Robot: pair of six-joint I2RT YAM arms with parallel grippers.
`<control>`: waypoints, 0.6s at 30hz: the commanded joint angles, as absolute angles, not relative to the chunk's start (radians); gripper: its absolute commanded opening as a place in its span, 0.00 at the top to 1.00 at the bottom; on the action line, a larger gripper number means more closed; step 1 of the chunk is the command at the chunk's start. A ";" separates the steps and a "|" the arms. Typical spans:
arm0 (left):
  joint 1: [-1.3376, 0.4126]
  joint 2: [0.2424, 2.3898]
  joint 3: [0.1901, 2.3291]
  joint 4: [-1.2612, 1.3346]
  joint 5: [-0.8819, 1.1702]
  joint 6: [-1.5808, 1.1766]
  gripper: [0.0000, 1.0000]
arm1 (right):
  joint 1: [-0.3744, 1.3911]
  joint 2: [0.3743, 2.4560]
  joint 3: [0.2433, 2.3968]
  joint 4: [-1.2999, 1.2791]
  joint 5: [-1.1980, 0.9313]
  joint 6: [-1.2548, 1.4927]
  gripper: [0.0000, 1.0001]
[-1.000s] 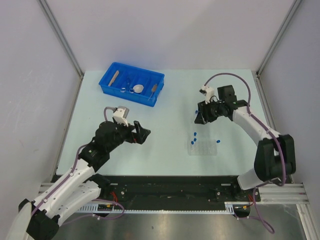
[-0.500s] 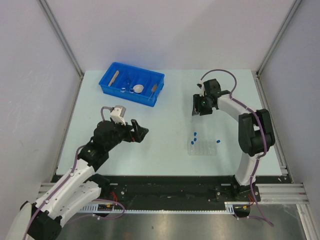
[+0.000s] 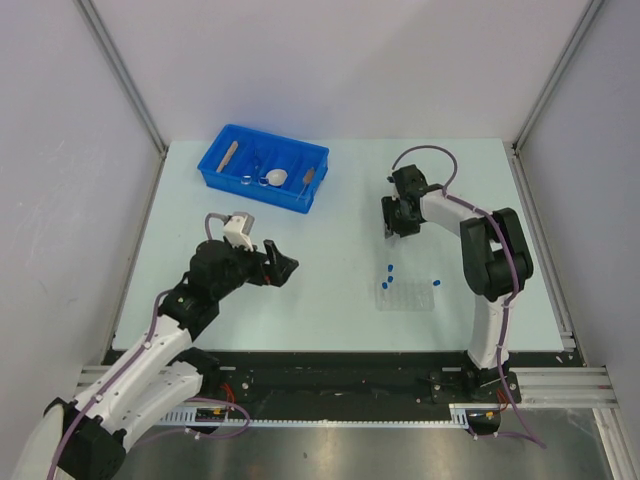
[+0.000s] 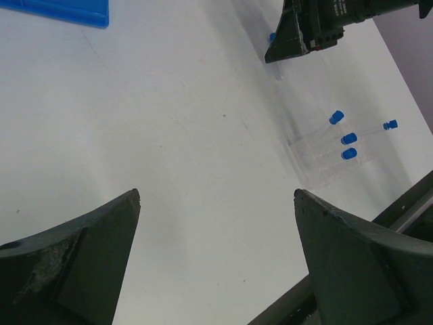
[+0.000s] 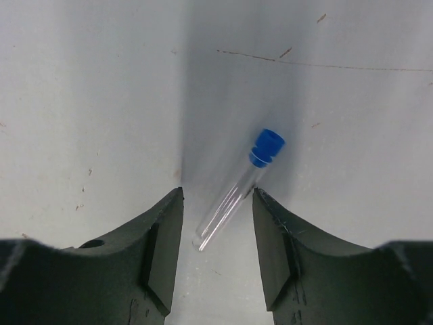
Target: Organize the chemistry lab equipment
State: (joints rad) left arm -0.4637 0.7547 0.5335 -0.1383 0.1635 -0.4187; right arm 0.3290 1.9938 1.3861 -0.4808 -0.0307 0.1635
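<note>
A clear blue-capped tube lies flat on the table, its bottom end between the fingers of my right gripper. That gripper is open and neither pad touches the tube. From above, the right gripper points down at the table, beyond the clear tube rack. Blue-capped tubes stand in or by the rack, and one lies at its right end. My left gripper hovers open and empty over the table's left middle. The wooden stick, tongs, white dish and brown-handled tool lie in the bin.
The blue compartmented bin sits at the back left of the table. In the left wrist view, the rack and the right gripper lie ahead to the right. Grey walls close in the table on three sides.
The right arm has folded in and its gripper has shifted slightly left and toward the back, over the lone tube. The left arm has barely moved.
</note>
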 commanded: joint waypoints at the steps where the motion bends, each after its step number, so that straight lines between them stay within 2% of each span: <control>1: -0.457 0.759 0.511 -0.075 0.224 -0.448 0.00 | 0.339 2.016 1.433 -0.469 0.027 0.153 0.51; 4: -0.456 0.765 0.499 -0.045 0.258 -0.475 0.00 | 0.336 2.023 1.431 -0.479 0.032 0.150 0.55; 10: -0.456 0.787 0.448 0.093 0.372 -0.574 0.00 | 0.318 2.013 1.421 -0.488 -0.020 0.123 0.72; 18: -0.456 0.931 0.364 0.461 0.534 -0.811 0.00 | 0.256 1.930 1.410 -0.456 -0.256 0.136 0.83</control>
